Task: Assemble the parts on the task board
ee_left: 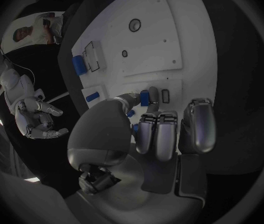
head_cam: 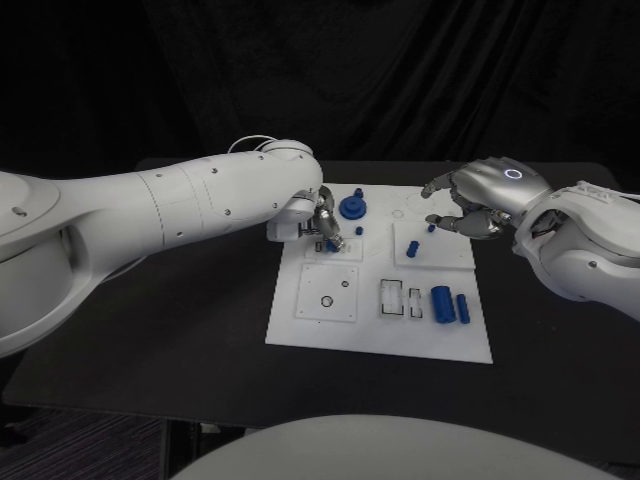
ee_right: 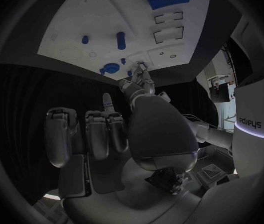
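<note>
The white task board (head_cam: pixel 342 325) lies mid-table. My left hand (head_cam: pixel 317 222) is over its far left part, and its thumb and a finger pinch a small blue peg (ee_left: pixel 144 97) next to a slot. A blue stepped part (head_cam: pixel 352 207) stands just beyond that hand, with another small peg (head_cam: pixel 361 231) beside it. My right hand (head_cam: pixel 472 205) hovers at the far right corner with its fingers curled in and its thumb (ee_right: pixel 139 77) stretched toward the board. I see nothing held in it. A tiny blue piece (head_cam: pixel 431 228) sits just under its fingertips.
A blue peg (head_cam: pixel 411 247) stands right of centre. A thick blue cylinder (head_cam: pixel 441 299) and a thinner blue one (head_cam: pixel 463 308) lie at the near right, beside two rectangular slots (head_cam: pixel 392 297). A square plate with two holes (head_cam: pixel 330 292) takes the near left. Black table surrounds the board.
</note>
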